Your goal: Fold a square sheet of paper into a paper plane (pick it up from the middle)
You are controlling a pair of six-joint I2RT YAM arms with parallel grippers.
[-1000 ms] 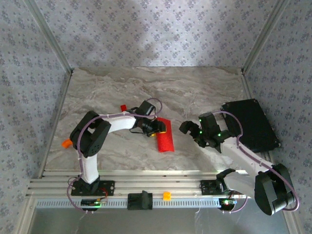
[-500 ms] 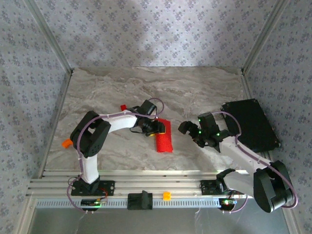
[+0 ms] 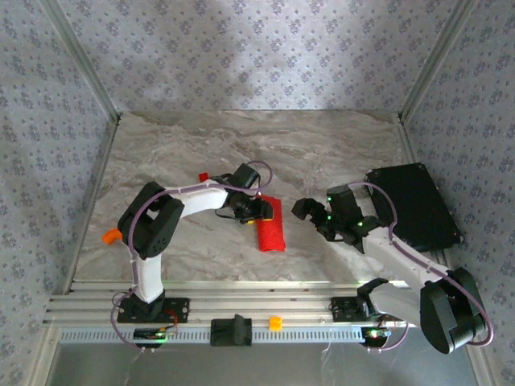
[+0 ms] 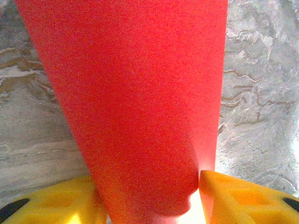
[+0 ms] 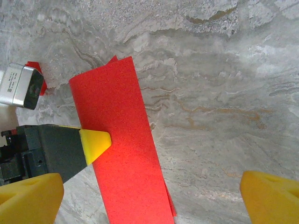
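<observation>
The square sheet of paper is a bright red, folded, long rectangle lying mid-table. My left gripper reaches it from the left at its far end. In the left wrist view the sheet runs up between the yellow fingers and curls against the right one; the left gripper is half open around it. From the right wrist, one left fingertip lies on top of the sheet. My right gripper hovers just right of the paper, open, with nothing between its fingers.
A tiny red block lies behind the left arm. An orange piece sits near the left edge, and a black pad lies at the right. Another orange piece rests on the front rail. Bare marble lies beyond the paper.
The left gripper and the paper's far end have hardly moved. The right gripper has crept left toward the paper, still open.
</observation>
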